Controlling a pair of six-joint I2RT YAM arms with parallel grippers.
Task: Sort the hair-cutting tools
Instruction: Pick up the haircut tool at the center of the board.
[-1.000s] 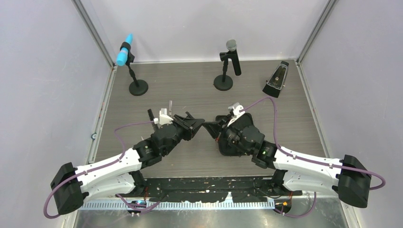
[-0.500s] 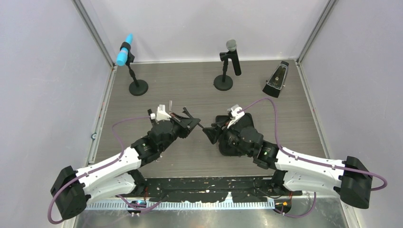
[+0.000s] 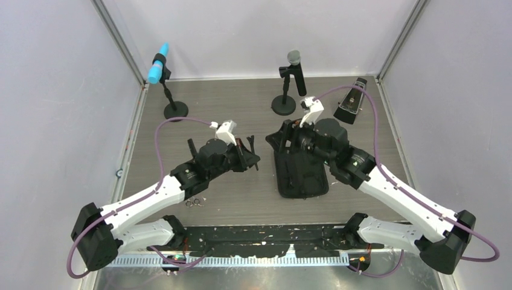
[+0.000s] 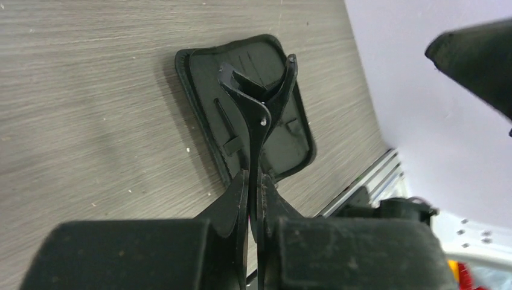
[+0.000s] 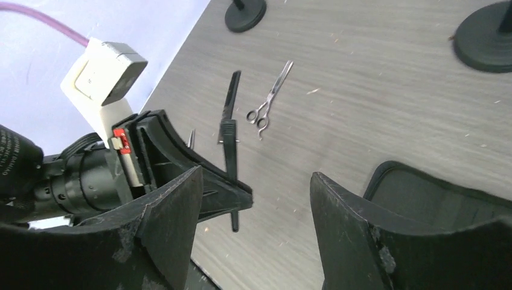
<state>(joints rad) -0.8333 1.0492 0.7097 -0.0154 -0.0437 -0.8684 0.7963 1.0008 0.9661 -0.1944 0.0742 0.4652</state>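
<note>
**Left gripper clamping a hair clip, right gripper gaping opposite**

I am looking down the left wrist camera first: the left gripper (image 4: 253, 181) is pinching its two fingers tight on the stem of a thin black hair clip (image 4: 256, 115). The clip is sitting crosswise in the fingertips, and its far end is forking open like a Y. It is hanging in the air above the table, clear of the wood. Beneath and beyond the clip I am seeing the black zip case (image 4: 205, 84), lying flat with its inside facing up.

From the overhead view I am placing the left gripper just beside the near-left edge of that case, with the clip's forked end pointing toward the back of the table. The right gripper (image 3: 276, 140) is facing it from close by, hovering at the far end of the case. Its two fingers are standing wide apart with nothing between them; through the gap its wrist camera is showing the left gripper and the clip.

Farther out, one pair of silver scissors (image 5: 268, 103) is lying flat on the wood beyond the left gripper, toward the two microphone stands (image 3: 175, 111). A second pair of scissors (image 3: 194, 202) is lying near the front edge, just beside the left arm (image 3: 151, 199). Both pairs are well apart from either gripper.
</note>
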